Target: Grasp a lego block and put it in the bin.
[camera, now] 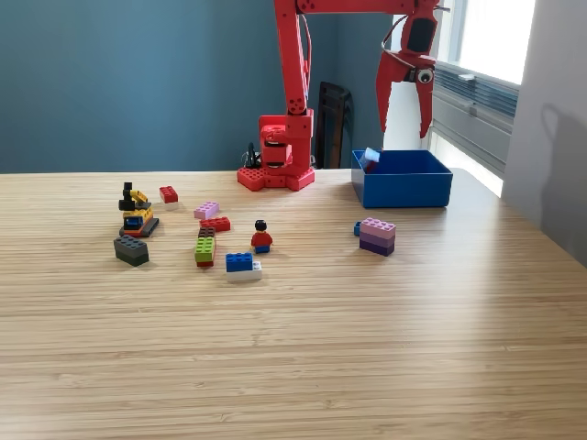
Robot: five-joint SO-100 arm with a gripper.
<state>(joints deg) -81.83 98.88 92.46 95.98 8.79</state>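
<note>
Red claw [405, 101] hangs above the blue bin [404, 186].

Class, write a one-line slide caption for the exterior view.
Red arm's claw hangs above the blue bin; lego blocks lie scattered on the wooden table.

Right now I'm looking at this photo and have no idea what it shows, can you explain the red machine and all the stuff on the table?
The red machine is a small robot arm bolted at the far edge of a wooden table. One camera, off the arm, looks across the table at it. Its claw hangs above a blue bin and looks empty; it is open. Something small is just dropping into the bin at its left side. Loose lego pieces lie in front: a purple stack, a blue block on white, a little figure, a green block and a dark grey block.
</note>
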